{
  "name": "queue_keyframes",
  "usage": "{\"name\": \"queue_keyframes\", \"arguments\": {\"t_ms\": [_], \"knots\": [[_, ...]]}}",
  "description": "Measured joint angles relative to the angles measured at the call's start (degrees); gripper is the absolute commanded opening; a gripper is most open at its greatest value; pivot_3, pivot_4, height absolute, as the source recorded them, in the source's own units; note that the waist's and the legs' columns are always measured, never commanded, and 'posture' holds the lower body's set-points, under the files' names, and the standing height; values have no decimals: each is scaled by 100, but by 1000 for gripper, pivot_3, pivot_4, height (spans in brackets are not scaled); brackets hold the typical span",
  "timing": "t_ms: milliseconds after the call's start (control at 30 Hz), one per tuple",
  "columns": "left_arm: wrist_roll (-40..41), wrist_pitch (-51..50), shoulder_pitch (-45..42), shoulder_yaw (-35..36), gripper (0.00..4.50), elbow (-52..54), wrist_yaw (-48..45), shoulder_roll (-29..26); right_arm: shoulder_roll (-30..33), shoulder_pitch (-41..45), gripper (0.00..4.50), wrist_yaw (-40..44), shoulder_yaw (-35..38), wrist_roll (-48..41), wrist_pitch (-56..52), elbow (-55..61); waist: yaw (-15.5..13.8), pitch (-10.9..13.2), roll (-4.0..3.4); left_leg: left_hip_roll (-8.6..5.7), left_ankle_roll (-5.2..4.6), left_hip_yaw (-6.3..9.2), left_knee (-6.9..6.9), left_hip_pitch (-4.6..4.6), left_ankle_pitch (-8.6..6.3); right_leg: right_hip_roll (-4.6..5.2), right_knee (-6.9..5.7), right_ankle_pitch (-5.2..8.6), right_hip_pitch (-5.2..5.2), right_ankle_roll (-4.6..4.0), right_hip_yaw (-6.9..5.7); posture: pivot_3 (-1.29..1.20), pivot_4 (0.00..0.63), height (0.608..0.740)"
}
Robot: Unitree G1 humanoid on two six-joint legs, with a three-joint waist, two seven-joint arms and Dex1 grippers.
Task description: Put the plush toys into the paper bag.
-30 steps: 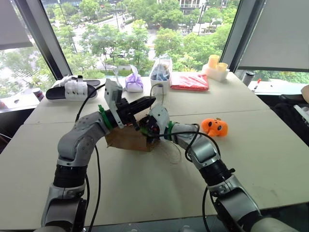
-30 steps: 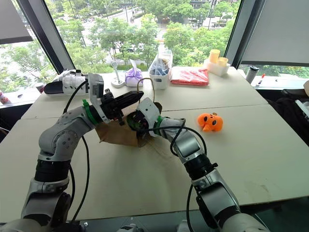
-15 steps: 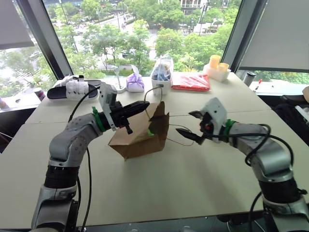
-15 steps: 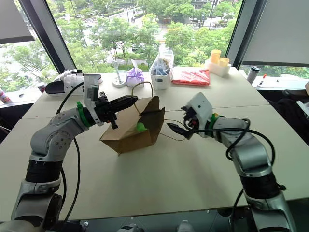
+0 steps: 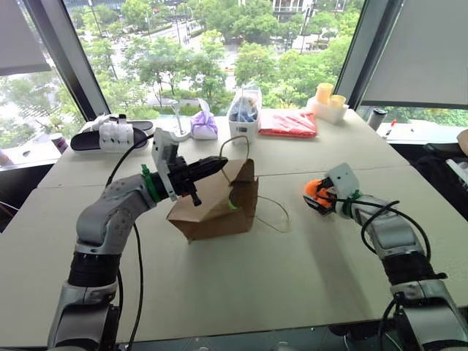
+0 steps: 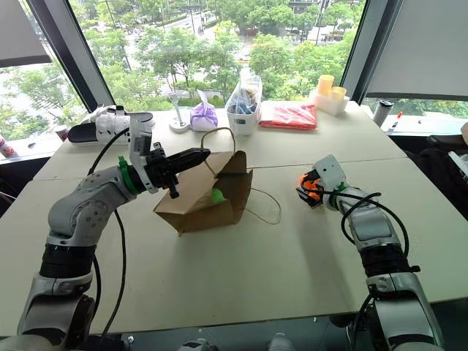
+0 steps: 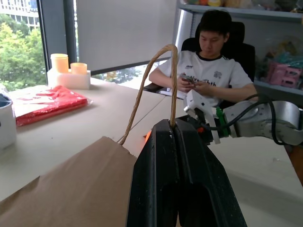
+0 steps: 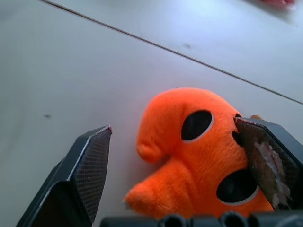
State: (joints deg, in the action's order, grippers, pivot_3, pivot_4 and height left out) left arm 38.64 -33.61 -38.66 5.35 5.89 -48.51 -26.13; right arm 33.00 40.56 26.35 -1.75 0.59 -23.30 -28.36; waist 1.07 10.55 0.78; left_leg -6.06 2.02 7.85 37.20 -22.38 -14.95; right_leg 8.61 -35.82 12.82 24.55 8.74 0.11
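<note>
My right pincer (image 8: 177, 156) gapes wide around the orange plush toy (image 8: 199, 151) on the table (image 8: 71, 71).
It lies between my fingers, bright fuzzy orange with dark oval face marks. My left pincer (image 7: 173, 125) is clamped on the brown paper bag's (image 5: 216, 201) twisted tan handle (image 7: 151, 80); the green plush toy (image 6: 217, 195) sits just inside its mouth.

The pale table (image 5: 219, 292) carries the paper bag (image 5: 212, 208), orange plush toy (image 5: 316, 191) and red packet (image 5: 287, 123)
</note>
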Motion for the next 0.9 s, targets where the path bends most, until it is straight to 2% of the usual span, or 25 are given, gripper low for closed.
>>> {"name": "queue_keyframes", "arguments": {"t_ms": [133,167,233,433,533,700,800,900], "knots": [[22,-44,8,2,0,103,29,-7,-46,372,4465,-289,-151,334,559,-927,-3,0,0,0,0,0,-1,-1,0,-1,4,0,-1,0,0,0,150,740],[27,-66,8,2,0,111,34,-13,-59,440,4231,-318,-168,369,678,-1084,-2,0,0,-1,0,0,0,-1,0,-1,4,0,-2,0,0,0,150,740],[31,-83,13,3,0,117,58,-15,-61,520,3543,-365,-209,442,848,-1308,0,0,0,-1,0,1,1,-1,0,-2,4,0,-3,0,0,0,150,740],[62,-90,37,42,0,127,66,-106,-50,582,595,-353,-210,538,1085,-1455,25,0,0,0,0,3,-1,0,0,-3,4,0,-2,0,0,0,150,740],[72,-90,101,130,0,93,2,-316,-55,490,595,-68,-108,357,842,-1016,55,0,0,2,1,7,-4,0,0,-4,3,0,0,0,0,0,150,740],[67,-89,143,241,0,-59,-122,-515,-149,257,595,733,15,-435,-149,1163,112,1,-2,2,0,20,-6,-1,0,-3,3,0,2,0,0,0,150,740],[67,-89,145,238,0,-78,-198,-534,-213,222,595,1159,-216,-812,-810,2509,113,1,-2,2,-1,24,-6,-1,-1,-3,3,0,2,1,-2,0,150,740],[64,-89,145,238,0,-109,-235,-549,-362,169,595,1299,-445,-994,-1246,3135,103,1,-2,2,-1,23,-4,-1,-1,-1,3,0,1,1,-2,0,150,740]]}}
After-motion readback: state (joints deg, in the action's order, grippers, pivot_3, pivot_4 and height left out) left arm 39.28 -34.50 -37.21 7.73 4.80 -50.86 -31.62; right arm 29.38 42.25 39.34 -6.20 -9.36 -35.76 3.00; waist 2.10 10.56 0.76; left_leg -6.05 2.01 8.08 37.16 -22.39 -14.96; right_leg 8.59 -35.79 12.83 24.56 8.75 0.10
